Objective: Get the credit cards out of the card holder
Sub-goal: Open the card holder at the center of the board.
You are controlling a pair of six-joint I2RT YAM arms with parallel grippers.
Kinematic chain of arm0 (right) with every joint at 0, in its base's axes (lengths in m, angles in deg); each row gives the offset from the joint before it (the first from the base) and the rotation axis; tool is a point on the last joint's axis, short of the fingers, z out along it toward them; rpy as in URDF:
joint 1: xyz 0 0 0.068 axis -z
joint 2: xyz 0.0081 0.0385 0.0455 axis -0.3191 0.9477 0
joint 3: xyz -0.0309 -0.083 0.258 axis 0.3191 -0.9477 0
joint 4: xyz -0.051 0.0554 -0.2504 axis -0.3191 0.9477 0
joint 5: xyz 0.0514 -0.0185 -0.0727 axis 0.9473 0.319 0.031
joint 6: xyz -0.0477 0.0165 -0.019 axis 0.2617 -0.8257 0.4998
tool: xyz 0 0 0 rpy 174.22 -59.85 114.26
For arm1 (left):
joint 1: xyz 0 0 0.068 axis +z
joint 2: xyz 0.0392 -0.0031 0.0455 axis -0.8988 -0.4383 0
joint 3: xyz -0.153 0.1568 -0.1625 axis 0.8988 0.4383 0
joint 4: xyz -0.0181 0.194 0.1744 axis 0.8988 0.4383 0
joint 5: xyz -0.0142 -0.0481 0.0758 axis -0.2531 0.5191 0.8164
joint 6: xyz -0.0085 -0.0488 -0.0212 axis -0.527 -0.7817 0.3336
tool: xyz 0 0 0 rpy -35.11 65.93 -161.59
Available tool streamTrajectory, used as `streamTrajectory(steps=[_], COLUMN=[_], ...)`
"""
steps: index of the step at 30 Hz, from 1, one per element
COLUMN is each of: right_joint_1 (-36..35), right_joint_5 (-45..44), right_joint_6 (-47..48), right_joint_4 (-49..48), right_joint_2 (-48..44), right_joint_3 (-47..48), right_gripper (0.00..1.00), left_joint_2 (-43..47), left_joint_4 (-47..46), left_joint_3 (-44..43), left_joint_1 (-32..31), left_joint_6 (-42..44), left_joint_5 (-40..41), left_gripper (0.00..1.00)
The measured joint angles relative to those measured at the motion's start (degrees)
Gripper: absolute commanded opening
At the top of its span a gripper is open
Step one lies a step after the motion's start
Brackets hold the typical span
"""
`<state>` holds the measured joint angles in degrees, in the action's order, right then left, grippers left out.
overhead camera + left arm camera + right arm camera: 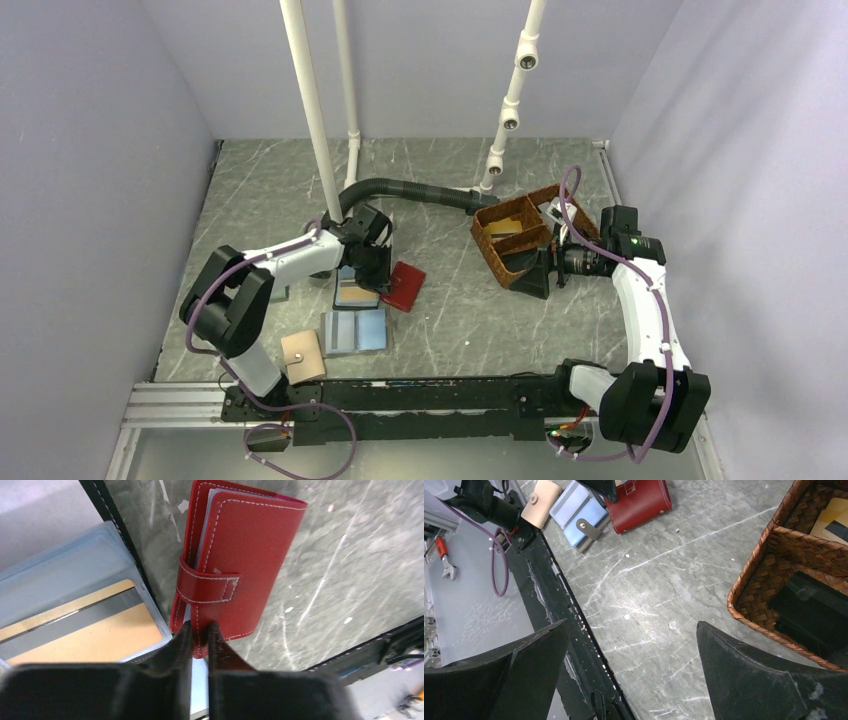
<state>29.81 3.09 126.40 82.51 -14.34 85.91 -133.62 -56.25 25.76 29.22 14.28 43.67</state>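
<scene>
Marbled grey table (450,320): card holder (245,555) lies right of left gripper (200,630), which pinches its edge; right gripper (633,625) wide open, empty.

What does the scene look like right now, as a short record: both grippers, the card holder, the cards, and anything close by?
left gripper: shut on one edge of the card holder
right gripper: open, holding nothing, beside the wicker basket
card holder: red, folded shut, strap fastened across it
credit cards: none visible outside the holder
close by: blue wallet with tan panel, right next to the holder
</scene>
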Motion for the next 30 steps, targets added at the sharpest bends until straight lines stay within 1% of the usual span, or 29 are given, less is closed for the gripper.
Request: streamTrajectory(steps=[1, 6, 8, 10, 12, 14, 18, 20, 23, 27, 28, 30], right_joint_1=[0.0, 0.0, 0.0, -0.04, -0.26, -0.55, -1.03, -1.14, -1.25, -1.25, -1.25, -1.11], right_joint_5=[0.0, 0.0, 0.0, 0.0, -0.02, -0.09, -0.5, -0.63, -0.94, -1.05, -1.33, -2.8], right_joint_6=[0.0, 0.02, 0.07, 0.24, 0.52, 0.87, 1.33, 1.36, 1.33, 1.33, 1.55, 2.19], right_joint_4=[0.0, 0.0, 0.04, 0.13, 0.31, 0.46, 0.5, 0.5, 0.5, 0.5, 0.46, 1.46], right_joint_2=[0.0, 0.0, 0.04, 0.15, 0.42, 0.7, 0.98, 1.05, 1.05, 1.07, 1.07, 1.07], right_joint_3=[0.0, 0.0, 0.0, 0.0, 0.0, 0.0, 0.0, 0.0, 0.0, 0.0, 0.02, 0.04], right_gripper=[1.0, 1.0, 1.0, 1.0, 1.0, 1.0, 1.0, 1.0, 1.0, 1.0, 1.0, 1.0], left_joint_2=[0.17, 2.36, 3.74, 4.46, 4.31, 3.15, -1.95, -6.12, -12.87, -24.76, -26.99, -28.83], left_joint_4=[-0.04, -1.6, -1.64, -0.48, 2.03, 6.14, 13.73, 18.45, 23.26, 33.55, 36.22, 39.04], left_joint_3=[0.02, 0.76, 0.74, -0.52, -3.65, -8.74, -20.26, -26.23, -31.91, -39.87, -41.75, -43.76], left_joint_1=[0.0, -0.44, -2.03, -4.87, -8.7, -12.68, -19.78, -23.43, -27.36, -31.32, -32.04, -32.52], left_joint_6=[-0.31, -0.63, -0.61, -0.61, -0.83, -1.22, -2.73, -3.72, -4.79, -8.04, -8.59, -9.07], left_joint_5=[-0.28, -1.14, -0.07, 3.23, 7.52, 12.2, 22.95, 29.31, 35.19, 44.19, 46.64, 48.52], left_gripper=[0.0, 0.0, 0.0, 0.0, 0.0, 0.0, 0.0, 0.0, 0.0, 0.0, 0.0, 0.0])
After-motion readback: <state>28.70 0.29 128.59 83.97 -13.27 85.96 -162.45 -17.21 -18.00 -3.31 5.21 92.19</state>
